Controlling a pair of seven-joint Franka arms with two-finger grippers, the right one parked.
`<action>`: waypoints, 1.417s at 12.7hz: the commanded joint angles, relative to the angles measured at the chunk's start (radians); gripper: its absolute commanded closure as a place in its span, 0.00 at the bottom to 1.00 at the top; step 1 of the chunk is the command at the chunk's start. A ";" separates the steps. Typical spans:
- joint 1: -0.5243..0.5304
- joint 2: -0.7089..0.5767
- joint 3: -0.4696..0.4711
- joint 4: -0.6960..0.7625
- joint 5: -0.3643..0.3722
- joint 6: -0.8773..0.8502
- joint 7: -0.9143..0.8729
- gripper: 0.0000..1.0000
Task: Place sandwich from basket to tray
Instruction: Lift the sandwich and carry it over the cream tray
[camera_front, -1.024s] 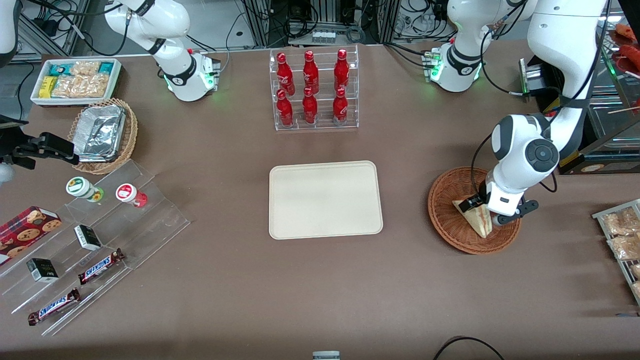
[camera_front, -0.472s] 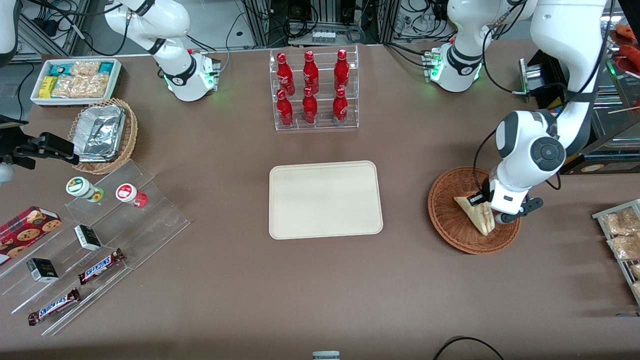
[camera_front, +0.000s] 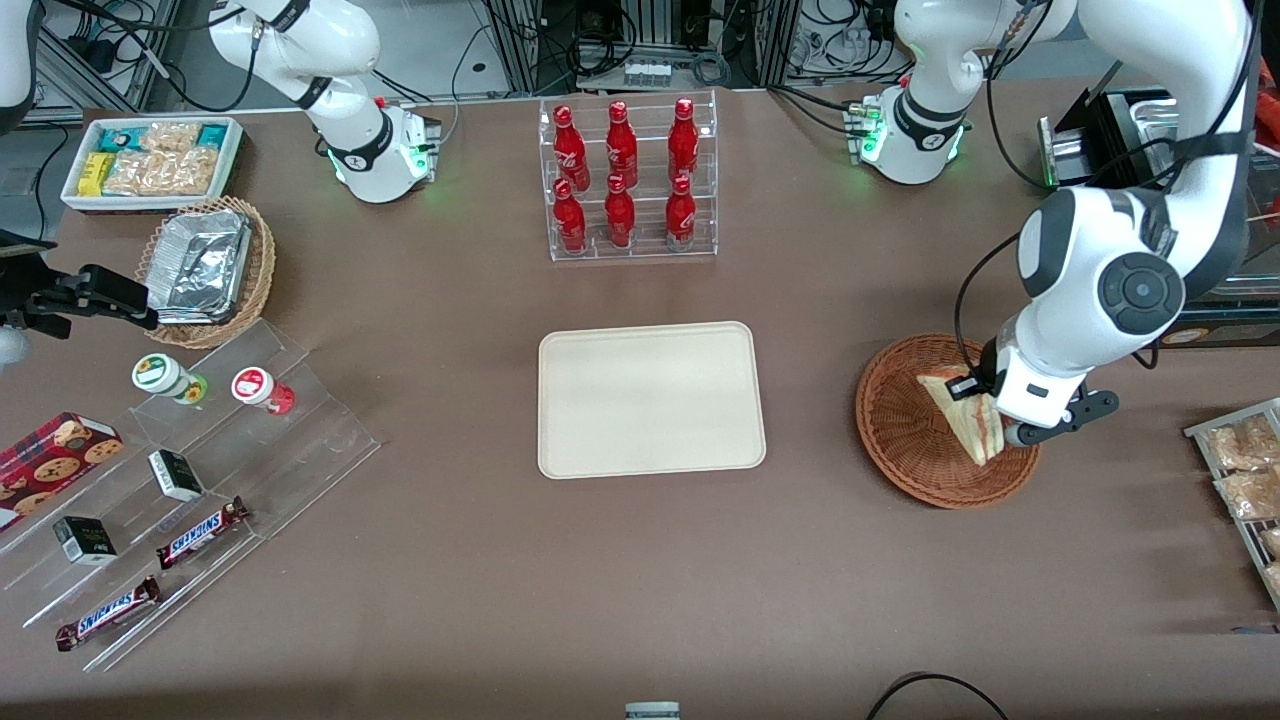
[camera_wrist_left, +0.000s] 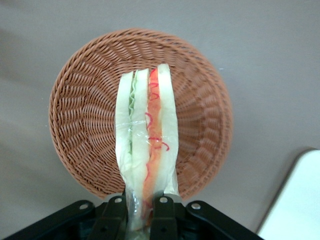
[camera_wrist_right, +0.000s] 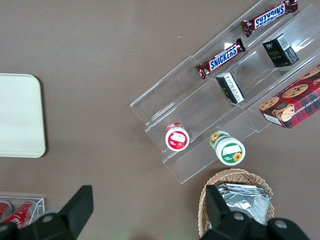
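Toward the working arm's end of the table (camera_front: 420, 600), the front view shows one gripper (camera_front: 985, 408) pinching one sandwich (camera_front: 962, 418) over one basket (camera_front: 905, 440). One tray (camera_front: 650, 400) lies at the table's middle, well apart from the basket. Near the edge farthest from the camera stands one rack (camera_front: 632, 180) with six red bottles. Toward the parked arm's end lie two Snickers bars (camera_front: 155, 570) and one foil-filled basket (camera_front: 205, 270).

From the left wrist, the gripper (camera_wrist_left: 141, 212) clamps one end of the sandwich (camera_wrist_left: 146, 150), which hangs lifted above the basket (camera_wrist_left: 80, 100); a tray (camera_wrist_left: 295, 205) corner shows.

From the right wrist: two Snickers bars (camera_wrist_right: 220, 57), two round jars (camera_wrist_right: 177, 137), one cookie box (camera_wrist_right: 292, 102), and one tray (camera_wrist_right: 20, 115).
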 joint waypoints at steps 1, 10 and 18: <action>-0.005 0.015 -0.060 0.127 0.032 -0.103 -0.024 1.00; -0.256 0.211 -0.146 0.370 0.093 -0.114 -0.306 1.00; -0.453 0.431 -0.146 0.491 0.156 0.018 -0.373 1.00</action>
